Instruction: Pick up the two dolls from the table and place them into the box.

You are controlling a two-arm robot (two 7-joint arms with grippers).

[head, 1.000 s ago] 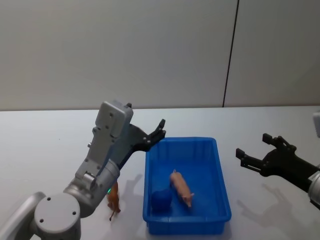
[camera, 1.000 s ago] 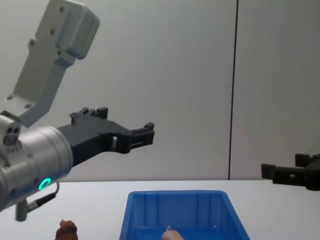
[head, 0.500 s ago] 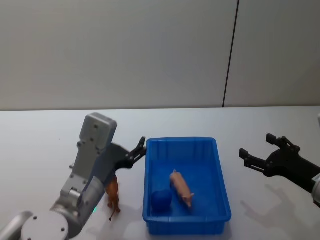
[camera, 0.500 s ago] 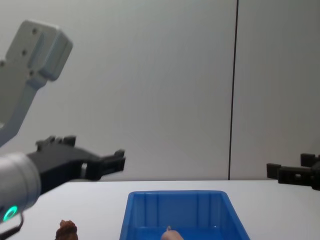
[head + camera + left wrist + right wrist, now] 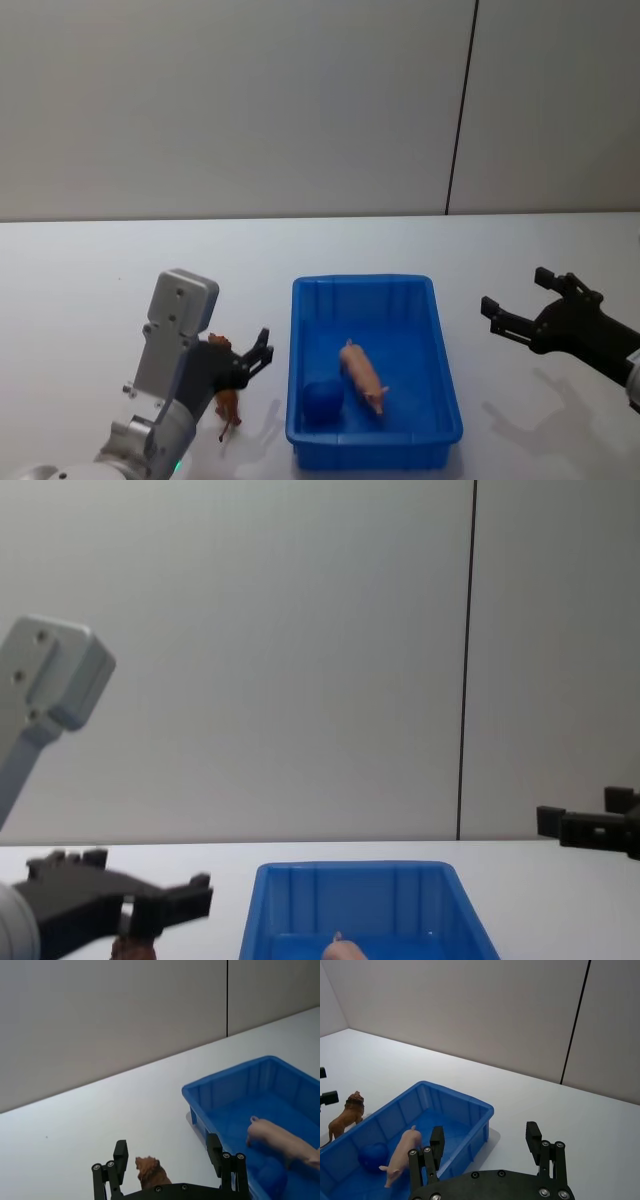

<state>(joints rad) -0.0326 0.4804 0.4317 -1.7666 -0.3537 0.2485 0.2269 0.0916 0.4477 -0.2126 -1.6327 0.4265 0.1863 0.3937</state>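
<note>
The reddish-brown doll [image 5: 228, 405] stands on the white table [image 5: 100, 270] left of the blue box [image 5: 362, 283]. My left gripper [image 5: 240, 358] hangs open just above it, one finger on each side in the left wrist view, where the gripper [image 5: 167, 1147] frames the doll [image 5: 152, 1172]. The pale pink doll [image 5: 362, 376] lies inside the box. My right gripper [image 5: 515, 290] hovers open to the right of the box, nothing between its fingers.
A dark blue rounded object [image 5: 322, 400] lies in the box beside the pink doll. Bare white tabletop surrounds the box, and a grey wall stands behind the table.
My left gripper has dropped from above the box's left rim and drawn back left, down to the brown doll. The right gripper has barely moved.
</note>
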